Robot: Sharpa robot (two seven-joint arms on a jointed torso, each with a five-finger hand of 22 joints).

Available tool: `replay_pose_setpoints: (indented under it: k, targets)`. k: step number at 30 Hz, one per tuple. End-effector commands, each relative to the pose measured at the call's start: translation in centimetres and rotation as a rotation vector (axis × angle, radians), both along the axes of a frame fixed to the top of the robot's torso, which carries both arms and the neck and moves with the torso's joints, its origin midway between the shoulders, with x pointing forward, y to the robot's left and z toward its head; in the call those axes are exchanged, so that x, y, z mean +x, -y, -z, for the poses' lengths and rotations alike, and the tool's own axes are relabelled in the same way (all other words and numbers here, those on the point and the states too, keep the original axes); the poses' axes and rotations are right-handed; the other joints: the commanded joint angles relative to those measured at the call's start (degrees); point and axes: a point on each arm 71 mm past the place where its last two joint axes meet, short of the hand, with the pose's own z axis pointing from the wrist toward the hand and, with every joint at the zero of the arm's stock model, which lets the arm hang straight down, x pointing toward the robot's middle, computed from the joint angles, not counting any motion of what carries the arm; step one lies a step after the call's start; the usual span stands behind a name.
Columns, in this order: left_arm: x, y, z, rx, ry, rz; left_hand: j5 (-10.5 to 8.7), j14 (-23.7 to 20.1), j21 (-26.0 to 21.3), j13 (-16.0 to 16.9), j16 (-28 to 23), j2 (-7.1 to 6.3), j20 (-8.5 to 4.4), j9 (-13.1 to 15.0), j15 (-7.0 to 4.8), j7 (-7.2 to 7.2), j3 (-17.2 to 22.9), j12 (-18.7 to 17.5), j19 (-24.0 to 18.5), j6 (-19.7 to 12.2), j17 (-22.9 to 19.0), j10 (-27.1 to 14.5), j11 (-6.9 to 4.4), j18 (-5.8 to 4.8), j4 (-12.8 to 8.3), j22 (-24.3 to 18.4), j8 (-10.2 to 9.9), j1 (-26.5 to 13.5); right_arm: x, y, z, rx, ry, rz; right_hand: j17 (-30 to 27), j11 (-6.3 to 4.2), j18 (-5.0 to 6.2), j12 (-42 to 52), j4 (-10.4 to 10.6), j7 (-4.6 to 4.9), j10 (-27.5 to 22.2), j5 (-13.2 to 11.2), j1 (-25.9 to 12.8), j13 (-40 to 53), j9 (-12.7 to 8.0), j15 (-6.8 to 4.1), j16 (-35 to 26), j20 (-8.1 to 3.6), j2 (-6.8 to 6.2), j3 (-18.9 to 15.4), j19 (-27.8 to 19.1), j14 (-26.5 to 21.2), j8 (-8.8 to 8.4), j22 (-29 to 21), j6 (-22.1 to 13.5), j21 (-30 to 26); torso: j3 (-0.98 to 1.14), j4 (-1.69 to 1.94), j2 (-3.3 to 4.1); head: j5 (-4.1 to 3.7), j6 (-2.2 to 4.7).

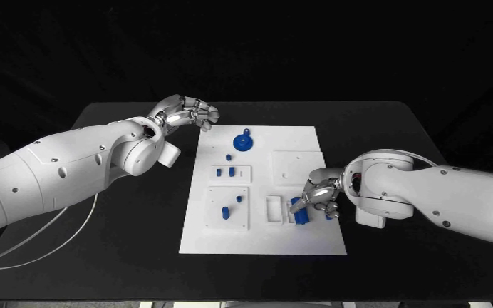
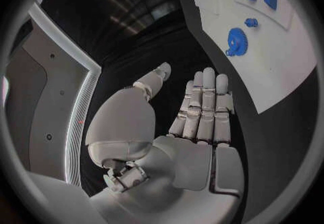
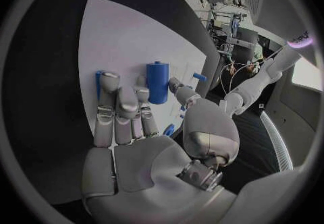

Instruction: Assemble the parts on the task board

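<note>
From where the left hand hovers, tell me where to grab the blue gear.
Probably by the raised knob at the far edge of the blue gear, coming straight down from above. It lies flat on the white board, so its thin toothed rim gives little purchase. The left hand is open nearby.

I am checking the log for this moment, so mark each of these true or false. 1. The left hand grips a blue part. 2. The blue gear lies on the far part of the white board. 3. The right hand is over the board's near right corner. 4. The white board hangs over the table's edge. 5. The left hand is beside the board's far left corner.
1. False. The silver left hand holds nothing; its fingers lie straight over the black table.
2. True. The round blue gear lies on the far part of the flat white task board.
3. True. The silver right hand is there, by a blue cylinder part.
4. False. The board lies wholly on the table.
5. True.
</note>
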Motion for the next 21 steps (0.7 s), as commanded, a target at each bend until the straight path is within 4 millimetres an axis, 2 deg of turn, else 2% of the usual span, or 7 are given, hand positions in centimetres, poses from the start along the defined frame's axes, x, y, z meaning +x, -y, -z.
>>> replay_pose_setpoints:
  k: [1,8,13,17,21]
  targets:
    - [0.00,0.04,-0.08,-0.014,-0.003,0.003,0.11,0.3,-0.3,0.1,-0.2,-0.10,0.14,-0.1,0.26,0.39,0.0,0.3,0.2,-0.5,0.1,-0.3,-0.11,1.07,0.4,0.1,0.3,-0.5,-0.29,0.23,0.87,-0.048,0.000,-0.012,0.1,0.08,1.19,0.1,-0.8,-0.12,0.5,-0.1,0.9,0.2,-6.7,-0.24,0.3,-0.43,0.43,0.2,0.1,0.3,-0.31,1.2,0.5,0.3,-0.04,-0.06,0.02,0.04,-0.06]
    - [0.00,0.09,-0.08,-0.015,-0.003,0.004,0.12,0.3,-0.3,0.1,-0.3,-0.11,0.14,-0.1,0.26,0.39,0.0,0.3,0.2,-0.5,0.1,-0.3,-0.12,1.08,0.4,0.1,0.4,-0.5,-0.25,0.26,0.84,-0.060,0.011,-0.019,0.2,0.00,1.19,0.1,-2.0,-0.21,0.7,-0.1,1.5,0.5,-6.7,-0.31,0.3,-0.32,0.67,0.5,0.0,0.4,-0.29,1.2,0.9,0.6,-0.02,-0.04,0.03,0.06,-0.07]
    - [0.03,0.00,-0.07,-0.014,-0.003,0.002,0.12,0.3,-0.3,0.1,-0.3,-0.10,0.13,-0.1,0.25,0.39,0.0,0.3,0.2,-0.5,0.1,-0.3,-0.12,1.09,0.4,0.1,0.4,-0.5,-0.39,0.39,0.74,-0.051,0.016,-0.013,0.3,-0.30,1.19,0.1,-2.8,-0.54,1.2,-0.1,2.4,0.9,-6.5,-0.56,0.2,-0.23,1.89,1.5,0.0,0.5,0.15,1.1,2.1,0.8,0.02,-0.04,0.02,0.09,-0.13]
    - [0.00,0.07,-0.06,-0.021,-0.008,0.002,0.12,0.3,-0.3,0.1,-0.3,-0.11,0.13,-0.1,0.25,0.39,0.0,0.3,0.2,-0.5,0.1,-0.3,-0.12,1.09,0.5,0.1,0.4,-0.6,-0.98,0.53,0.81,0.006,-0.060,0.012,0.3,-0.47,1.19,0.0,-2.5,-0.72,1.5,-0.1,2.0,1.1,-6.5,-0.72,0.1,-0.04,2.06,1.8,0.0,0.5,0.31,1.1,2.8,0.9,-0.01,0.01,0.02,-0.01,-0.07]
    - [0.05,0.22,-0.05,-0.023,-0.008,0.003,0.12,0.3,-0.3,0.1,-0.3,-0.12,0.13,-0.1,0.26,0.39,0.0,0.3,0.2,-0.5,0.1,-0.3,-0.11,1.09,0.5,0.1,0.4,-0.6,-1.07,0.59,0.49,0.041,-0.063,0.022,0.3,-0.54,1.19,-0.1,-2.2,-0.79,1.6,-0.1,1.4,1.2,-6.5,-0.78,0.1,0.03,1.99,1.9,0.0,0.6,0.32,1.1,3.0,1.0,-0.02,0.07,0.00,0.06,-0.04]
